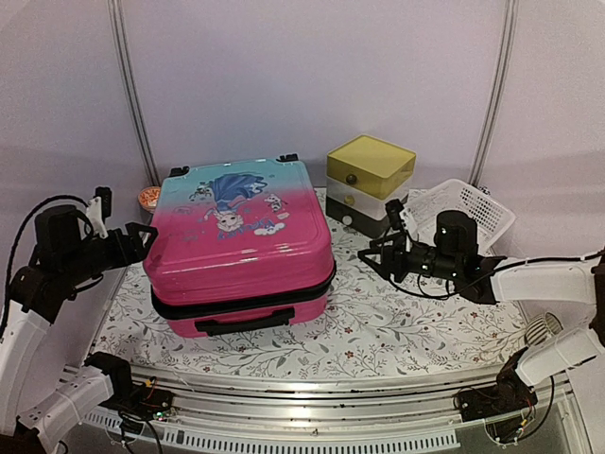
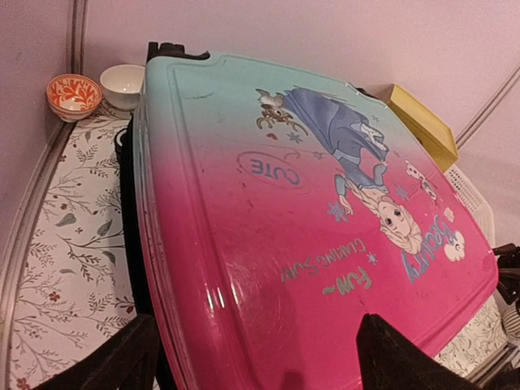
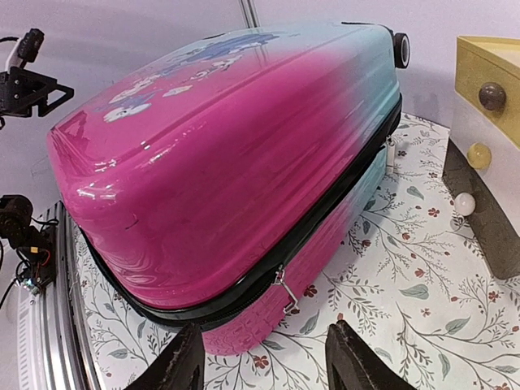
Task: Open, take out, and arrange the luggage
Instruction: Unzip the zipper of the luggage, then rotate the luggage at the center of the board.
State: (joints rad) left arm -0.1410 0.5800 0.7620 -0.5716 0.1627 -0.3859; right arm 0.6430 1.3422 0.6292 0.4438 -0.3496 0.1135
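Note:
The luggage [image 1: 241,236] lies flat on the table with its lid down, turquoise at the back and pink at the front, its black handle facing me. It fills the left wrist view [image 2: 309,227]. A silver zipper pull [image 3: 286,292] hangs from the black band on its right side. My left gripper [image 1: 142,241] hovers open just off the luggage's left side, its fingertips [image 2: 122,357] spread wide over the lid edge. To the right of the luggage, my right gripper [image 1: 371,257] is open, and the zipper pull sits just ahead of its fingers [image 3: 183,366].
A yellow-topped drawer box [image 1: 371,184] stands behind the right gripper, close to the luggage's back right corner. A white mesh basket [image 1: 468,213] sits at the far right. Two small bowls [image 2: 73,93] rest at the back left corner. The floral table cover [image 1: 406,322] shows in front.

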